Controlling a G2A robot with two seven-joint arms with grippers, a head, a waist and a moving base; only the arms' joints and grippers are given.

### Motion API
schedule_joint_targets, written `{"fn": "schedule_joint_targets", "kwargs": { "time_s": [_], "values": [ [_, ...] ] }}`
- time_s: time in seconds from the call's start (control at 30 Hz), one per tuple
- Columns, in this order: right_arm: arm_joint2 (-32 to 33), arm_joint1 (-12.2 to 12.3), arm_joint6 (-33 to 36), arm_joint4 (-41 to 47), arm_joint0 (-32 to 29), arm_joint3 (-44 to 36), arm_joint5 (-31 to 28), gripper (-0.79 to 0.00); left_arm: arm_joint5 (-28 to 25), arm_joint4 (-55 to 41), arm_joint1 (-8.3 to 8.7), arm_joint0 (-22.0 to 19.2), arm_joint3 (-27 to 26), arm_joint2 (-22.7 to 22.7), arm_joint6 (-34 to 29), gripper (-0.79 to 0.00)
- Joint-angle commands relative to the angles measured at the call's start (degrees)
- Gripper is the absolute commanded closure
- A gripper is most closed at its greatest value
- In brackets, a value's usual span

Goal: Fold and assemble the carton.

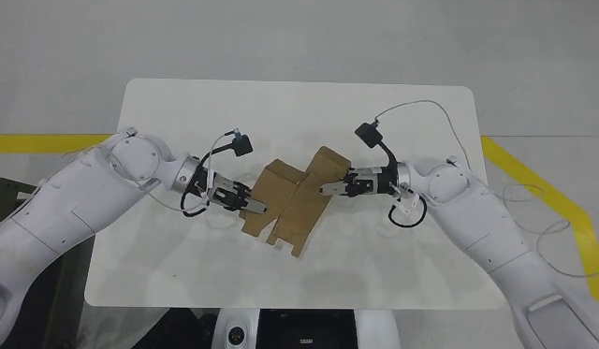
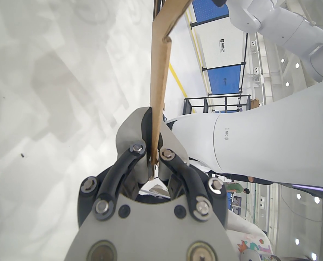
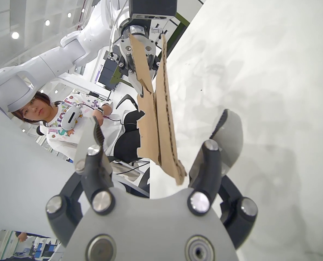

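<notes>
So, left gripper (image 2: 153, 134) clamps the carton (image 1: 292, 209) edge to steady it; right gripper (image 3: 161, 122) gapes around the far end, probably to grab.

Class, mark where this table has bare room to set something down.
Bare: the table along its far edge, beyond both arms, and its near edge before the carton. Crowded: the middle, where left gripper and right gripper flank it.
</notes>
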Motion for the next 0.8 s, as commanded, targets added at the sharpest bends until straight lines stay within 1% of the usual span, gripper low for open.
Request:
{"fn": "schedule_joint_targets", "kwargs": {
  "time_s": [0.0,0.03,0.2,0.23,0.27,0.3,0.33,0.37,0.4,0.43,0.57,0.67,0.77],
  "values": [
    [-0.7,0.4,-0.1,0.6,0.2,0.0,-0.1,-0.062,-0.2,-0.2,0.21,-0.5,-0.1,0.8,0.2,0.000],
    [-1.2,0.7,-0.2,0.9,0.3,-0.1,-0.2,0.000,-0.3,-0.4,0.31,-0.7,-0.1,1.3,0.3,0.000],
    [-3.1,1.7,-0.9,2.7,1.0,-0.4,-0.9,0.000,-1.0,-1.2,0.72,-1.9,-0.1,3.3,1.0,0.000],
    [-3.5,1.9,-1.2,2.9,1.1,-0.4,-1.2,0.000,-1.1,-1.4,0.79,-2.1,-0.1,3.6,1.1,-0.040],
    [-3.8,2.1,-1.4,3.1,1.3,-0.3,-1.4,0.000,-1.3,-1.7,0.86,-2.3,0.0,4.0,1.4,-0.225],
    [-4.1,2.2,-1.7,3.3,1.4,-0.2,-1.7,0.000,-1.5,-1.9,0.93,-2.6,0.0,4.3,1.5,-0.296],
    [-4.3,2.4,-2.2,3.6,1.5,0.1,-2.2,0.000,-1.7,-2.3,1.00,-2.8,0.1,4.6,1.7,-0.459],
    [-4.5,2.5,-2.5,3.8,1.6,0.3,-2.5,0.000,-1.9,-2.6,1.07,-3.0,0.2,4.8,1.9,-0.650],
    [-4.7,2.6,-2.9,4.0,1.8,0.5,-2.9,0.000,-2.0,-2.9,1.14,-3.2,0.2,5.1,2.0,-0.733],
    [-4.9,2.8,-3.3,4.3,1.9,0.7,-3.3,0.000,-2.2,-3.2,1.21,-3.4,0.2,5.3,2.2,-0.785],
    [-4.8,3.1,-5.6,5.7,2.4,2.6,-5.6,0.000,-3.6,-4.6,1.45,-4.1,0.8,5.9,3.6,-0.785],
    [-4.1,3.1,-7.1,6.1,2.7,4.6,-7.1,0.000,-8.9,-7.0,1.56,-3.5,3.2,5.0,8.9,-0.785],
    [-3.1,2.9,-8.6,6.3,2.8,5.4,-7.5,0.000,-11.3,-10.4,1.43,-2.8,4.5,4.2,11.4,-0.785]
  ]
}}
